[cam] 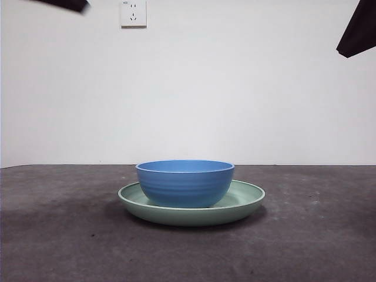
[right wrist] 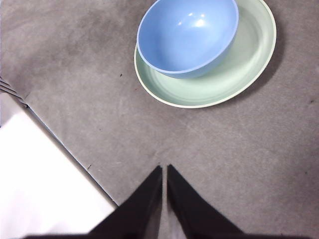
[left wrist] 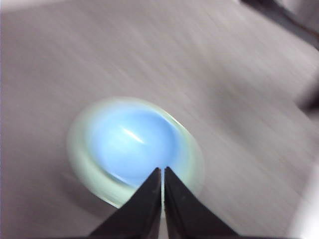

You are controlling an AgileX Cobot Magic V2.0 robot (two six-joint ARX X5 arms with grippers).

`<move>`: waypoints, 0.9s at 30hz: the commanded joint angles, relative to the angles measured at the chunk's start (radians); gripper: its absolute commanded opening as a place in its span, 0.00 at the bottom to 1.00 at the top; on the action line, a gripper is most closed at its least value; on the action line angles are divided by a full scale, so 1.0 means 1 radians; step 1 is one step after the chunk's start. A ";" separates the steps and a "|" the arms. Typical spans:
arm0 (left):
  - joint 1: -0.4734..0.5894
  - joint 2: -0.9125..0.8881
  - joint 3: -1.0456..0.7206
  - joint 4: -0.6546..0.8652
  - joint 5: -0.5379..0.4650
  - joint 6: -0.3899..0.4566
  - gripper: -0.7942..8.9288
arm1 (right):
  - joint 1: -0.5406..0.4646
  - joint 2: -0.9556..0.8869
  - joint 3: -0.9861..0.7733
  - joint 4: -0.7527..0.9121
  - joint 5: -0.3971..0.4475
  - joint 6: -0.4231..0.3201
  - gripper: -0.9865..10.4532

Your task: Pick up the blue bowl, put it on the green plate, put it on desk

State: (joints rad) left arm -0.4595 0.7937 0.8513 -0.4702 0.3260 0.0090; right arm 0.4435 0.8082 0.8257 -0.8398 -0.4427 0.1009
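Desk (cam: 64, 235): dark grey-brown, matte, faint pale smudges and specks. Plain white wall (cam: 235, 88) behind it, white socket (cam: 133, 13) high on the wall. In the right wrist view a white surface (right wrist: 40, 179) runs along the desk edge.

Plate (cam: 247, 200) sits flat on the desk, mid-table. Bowl (cam: 185, 183) stands upright inside the plate, off-centre toward one side of it, its base on the plate's floor. Bowl is empty; the plate holds only the bowl.

Left gripper (left wrist: 163, 172) is in motion high up, left of the bowl and plate, jaws together, holding nothing; that view is motion-blurred. Right gripper (right wrist: 164, 169) is over bare desk, apart from the plate, jaws closed, empty. Front view shows only dark arm tips at both top corners.
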 commanded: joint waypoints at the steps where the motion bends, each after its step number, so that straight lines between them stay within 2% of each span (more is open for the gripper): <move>1: 0.094 -0.063 -0.010 0.077 -0.078 0.040 0.09 | 0.005 0.006 0.006 0.009 -0.002 -0.008 0.10; 6: 0.290 -0.237 -0.106 0.199 -0.185 0.061 0.09 | 0.005 0.006 0.006 0.010 -0.002 -0.008 0.10; 12: 0.457 -0.454 -0.300 0.297 -0.329 0.063 0.09 | 0.005 0.006 0.006 0.010 -0.002 -0.008 0.10; 19: 0.561 -0.643 -0.533 0.335 -0.338 0.062 0.09 | 0.005 0.006 0.006 0.010 -0.002 -0.008 0.10; 27: 0.580 -0.762 -0.718 0.335 -0.338 0.054 0.09 | 0.005 0.006 0.006 0.010 -0.002 -0.008 0.10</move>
State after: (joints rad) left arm 0.1177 0.0380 0.1394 -0.1497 -0.0093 0.0616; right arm 0.4435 0.8082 0.8257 -0.8398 -0.4427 0.1009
